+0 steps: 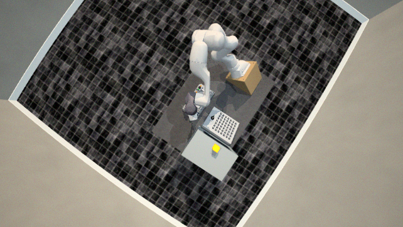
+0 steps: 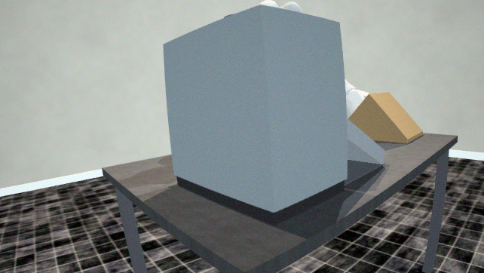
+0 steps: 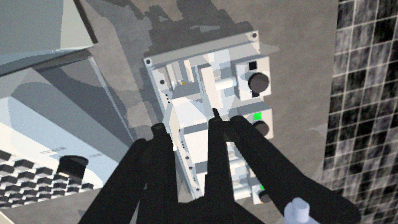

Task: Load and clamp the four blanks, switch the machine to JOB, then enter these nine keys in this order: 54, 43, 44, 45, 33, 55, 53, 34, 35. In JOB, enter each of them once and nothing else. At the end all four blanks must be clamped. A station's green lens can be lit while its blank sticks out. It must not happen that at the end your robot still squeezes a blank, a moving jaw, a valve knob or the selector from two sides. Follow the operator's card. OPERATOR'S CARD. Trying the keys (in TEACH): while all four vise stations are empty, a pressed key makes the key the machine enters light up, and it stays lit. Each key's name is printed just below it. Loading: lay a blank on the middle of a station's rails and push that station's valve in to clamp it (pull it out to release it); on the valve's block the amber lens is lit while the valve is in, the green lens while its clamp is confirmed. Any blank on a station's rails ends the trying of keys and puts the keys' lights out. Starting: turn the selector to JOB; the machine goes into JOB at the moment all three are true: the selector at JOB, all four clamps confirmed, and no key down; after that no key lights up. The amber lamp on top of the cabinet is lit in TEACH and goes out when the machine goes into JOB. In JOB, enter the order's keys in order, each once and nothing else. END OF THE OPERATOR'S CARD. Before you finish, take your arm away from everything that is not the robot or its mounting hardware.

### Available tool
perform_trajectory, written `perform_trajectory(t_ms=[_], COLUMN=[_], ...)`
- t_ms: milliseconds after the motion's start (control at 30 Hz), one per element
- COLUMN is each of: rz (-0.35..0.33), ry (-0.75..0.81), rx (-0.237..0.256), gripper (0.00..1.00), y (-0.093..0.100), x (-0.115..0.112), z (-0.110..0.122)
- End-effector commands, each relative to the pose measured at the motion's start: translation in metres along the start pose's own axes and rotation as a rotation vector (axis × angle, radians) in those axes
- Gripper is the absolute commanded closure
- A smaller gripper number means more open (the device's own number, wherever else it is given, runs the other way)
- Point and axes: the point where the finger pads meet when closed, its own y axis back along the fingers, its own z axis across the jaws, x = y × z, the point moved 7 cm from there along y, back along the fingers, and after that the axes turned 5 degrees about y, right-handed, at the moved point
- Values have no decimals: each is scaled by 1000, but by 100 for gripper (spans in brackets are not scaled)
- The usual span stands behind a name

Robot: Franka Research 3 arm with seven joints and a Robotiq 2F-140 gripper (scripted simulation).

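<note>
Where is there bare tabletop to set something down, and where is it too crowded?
Bare tabletop shows between the vise fixture and the wooden base block, and along the table's edge beyond the valve blocks. It is crowded at the fixture, with the gripper over it, and tight between fixture and key panel.

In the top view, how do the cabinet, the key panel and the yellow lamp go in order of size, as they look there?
1. Cabinet
2. Key panel
3. Yellow lamp
</note>
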Motion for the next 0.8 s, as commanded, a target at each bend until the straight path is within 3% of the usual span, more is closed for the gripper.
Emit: perform_trajectory(t_ms=[0,767], rz=[8,8], ry=[0,-5], rx=[3,3], gripper=[100,100], y=[2,-4], x=[3,3], z=[-1,-2])
